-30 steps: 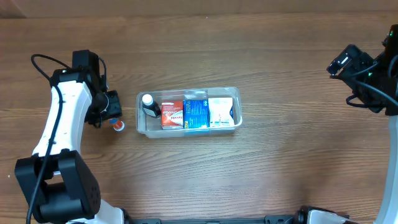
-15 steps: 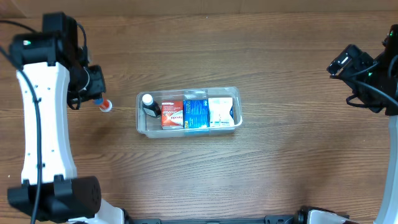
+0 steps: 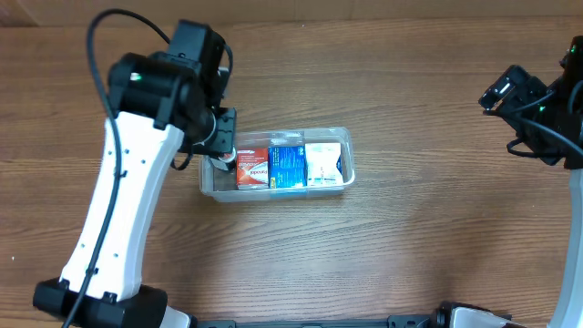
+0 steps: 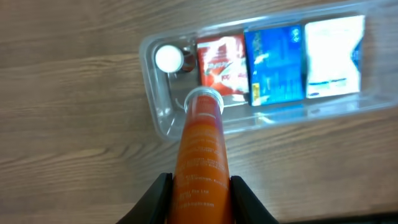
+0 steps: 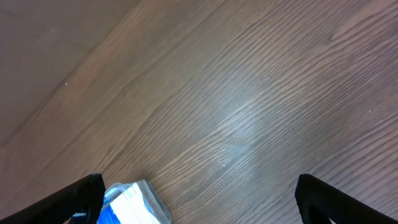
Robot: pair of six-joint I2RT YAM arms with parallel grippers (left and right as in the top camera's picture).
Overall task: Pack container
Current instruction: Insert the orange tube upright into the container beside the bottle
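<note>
The clear plastic container [image 3: 344, 159] lies mid-table and holds a white-capped dark bottle [image 4: 168, 58], a red box [image 3: 252, 168], a blue box [image 3: 287, 167] and a white box [image 3: 323, 164]. My left gripper [image 4: 199, 200] is shut on an orange tube [image 4: 200, 155] with a white cap and holds it above the container's left end [image 4: 157, 118]. In the overhead view the left gripper [image 3: 219, 146] hangs over that end. My right gripper [image 3: 510, 91] is open and empty far to the right; its wrist view shows the container's corner [image 5: 146, 199].
The wooden table [image 3: 410, 246] surrounds the container. The right arm [image 3: 556, 118] stands at the right edge, the left arm [image 3: 118, 228] reaches in from the front left.
My left gripper has carried the orange tube up off the table from the left and swung right, to over the container's left end. The right arm has not moved.
</note>
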